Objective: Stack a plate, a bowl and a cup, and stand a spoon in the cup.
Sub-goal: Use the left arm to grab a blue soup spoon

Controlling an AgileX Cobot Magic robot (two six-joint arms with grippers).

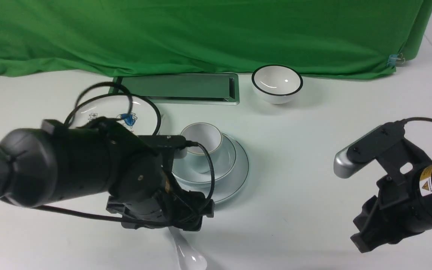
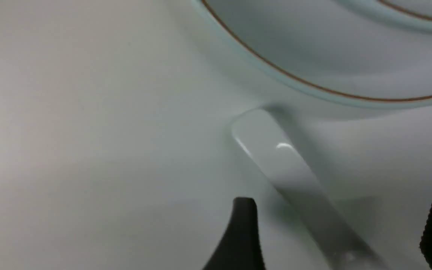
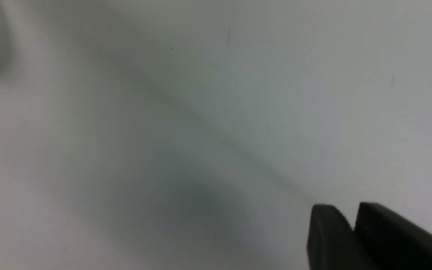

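The pale blue cup (image 1: pixel 204 140) stands in the pale blue bowl (image 1: pixel 228 159), which sits on the blue-grey plate (image 1: pixel 238 176) at the table's middle. The white spoon (image 1: pixel 188 257) lies flat on the table in front of the stack, its handle pointing toward the plate. My left gripper (image 1: pixel 178 221) is low over the handle. In the left wrist view it (image 2: pixel 339 232) is open, with one finger (image 2: pixel 243 232) on each side of the spoon handle (image 2: pixel 287 165), whose tip nearly reaches the plate rim (image 2: pixel 313 88). My right gripper (image 1: pixel 366 240) is partly open and empty (image 3: pixel 354 225) at the front right.
A white bowl with a thick black rim (image 1: pixel 277 83) stands at the back. A white plate with cartoon figures (image 1: pixel 118 112) lies at back left, partly behind my left arm. A silver tray (image 1: pixel 180 88) sits by the green cloth (image 1: pixel 201 33).
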